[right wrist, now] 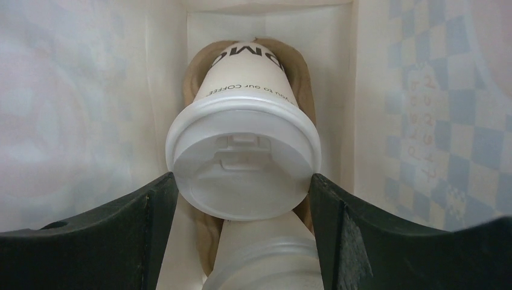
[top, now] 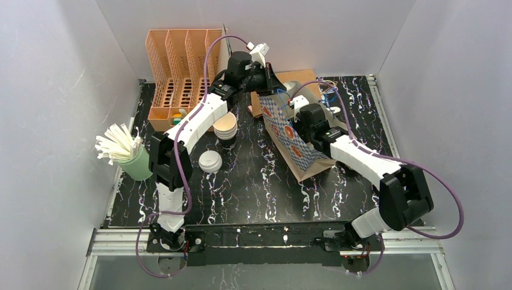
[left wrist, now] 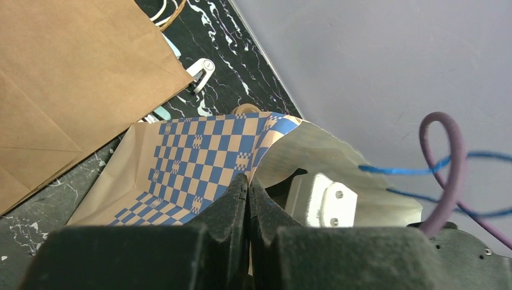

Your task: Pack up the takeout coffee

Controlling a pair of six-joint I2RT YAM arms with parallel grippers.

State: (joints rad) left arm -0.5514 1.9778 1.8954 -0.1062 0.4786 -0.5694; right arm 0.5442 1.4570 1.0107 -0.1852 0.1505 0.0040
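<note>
A blue-checked paper bag [top: 296, 136] lies tilted on the table with its mouth toward the back. My left gripper [left wrist: 249, 181] is shut on the bag's rim and holds the mouth open; it also shows in the top view [top: 270, 84]. My right gripper [right wrist: 243, 176] is closed on a cup's lid and reaches inside the bag. In the right wrist view two white lidded coffee cups sit in the brown pulp tray [right wrist: 194, 75] inside the bag. The far cup [right wrist: 241, 163] is held by its lid between my fingertips. The near cup [right wrist: 268, 248] is not held.
An orange slotted rack [top: 181, 66] stands at the back left. A green cup of white straws [top: 136, 160] is at the left edge. A stack of brown cups [top: 225, 127] and a loose white lid [top: 210, 161] sit mid-left. A flat brown bag [left wrist: 66, 78] lies behind.
</note>
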